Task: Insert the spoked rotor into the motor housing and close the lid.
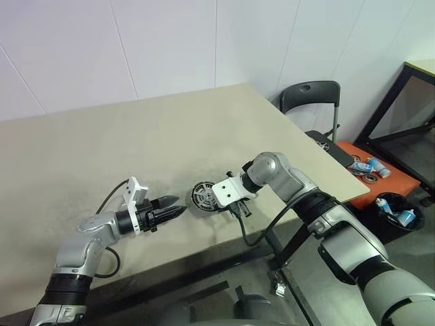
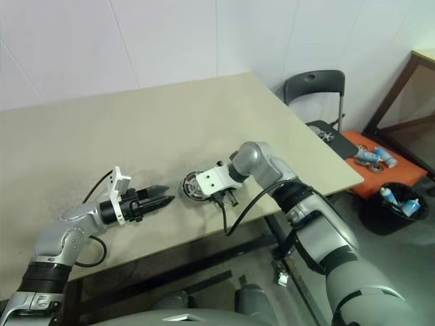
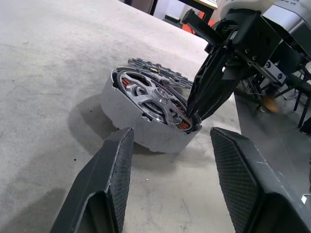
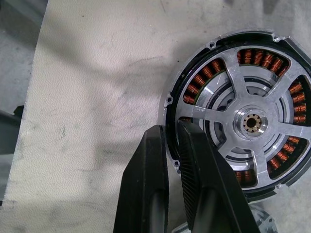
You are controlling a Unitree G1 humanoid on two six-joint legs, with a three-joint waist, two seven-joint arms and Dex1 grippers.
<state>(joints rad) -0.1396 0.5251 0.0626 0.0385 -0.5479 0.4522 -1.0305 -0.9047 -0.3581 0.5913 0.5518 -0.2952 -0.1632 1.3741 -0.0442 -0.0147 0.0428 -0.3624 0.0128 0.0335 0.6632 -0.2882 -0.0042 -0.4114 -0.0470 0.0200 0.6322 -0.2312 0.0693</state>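
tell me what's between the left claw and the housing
Nothing: in the left wrist view only bare table separates the open left claw from the housing, where the rotor sits tilted.

1. Even, bright indoor light; pale beige table top [image 1: 136, 136] w/ no glare.
2. Soft shadows under both arms, near table edge.
3. Round silver-rimmed motor housing w/ copper windings [image 3: 146, 116] casts a soft dark shadow on the table.
4. Wrist views: black left gripper fingers [image 3: 104, 189] close to the lens, slightly soft.
5. Silver spokes [image 4: 252, 121] show mild sheen.
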